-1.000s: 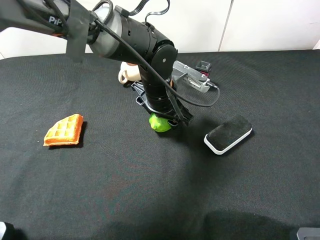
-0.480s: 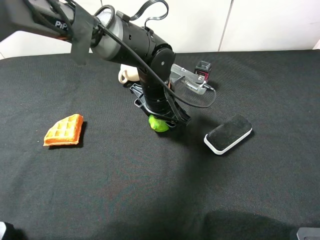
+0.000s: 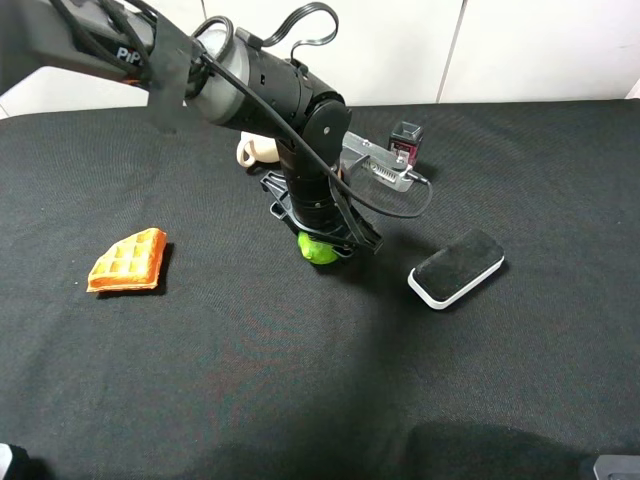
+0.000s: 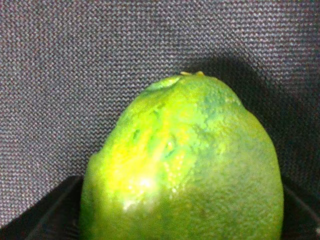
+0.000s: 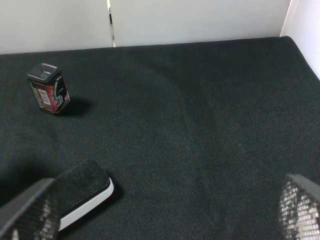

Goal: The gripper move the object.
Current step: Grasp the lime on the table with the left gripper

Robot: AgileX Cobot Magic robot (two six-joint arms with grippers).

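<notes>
Room is widest on your near side: the black table cloth [image 3: 300, 400] lies bare from the front edge up to the work. The right gripper [image 5: 162, 215] sits high at the near right corner, its two fingers wide apart with nothing between them, so it is out of the way.

At middle depth comes the lime [image 3: 320, 248], resting on the cloth about the middle of the table. The left gripper [image 3: 335, 238] stands over it from above, the arm nearly vertical. I think this is because a round fruit is best taken from the top, with one finger on each side. In the left wrist view the fruit fills the picture and dark fingers [image 4: 47, 217] show at both its flanks. Whether they press it or only bracket it, I cannot tell.

The waffle piece [image 3: 128, 261] lies well apart to the left, and the black pad with white base [image 3: 456, 268] lies near on the right. I judge the left-front as your freest way; to the right you must lift over the pad.

Behind the arm, the cream teapot [image 3: 256, 150] and the small dark bottle [image 3: 405, 138] stand close, so going back is tight. Farther, the cloth ends at the white wall [image 3: 520, 50].
</notes>
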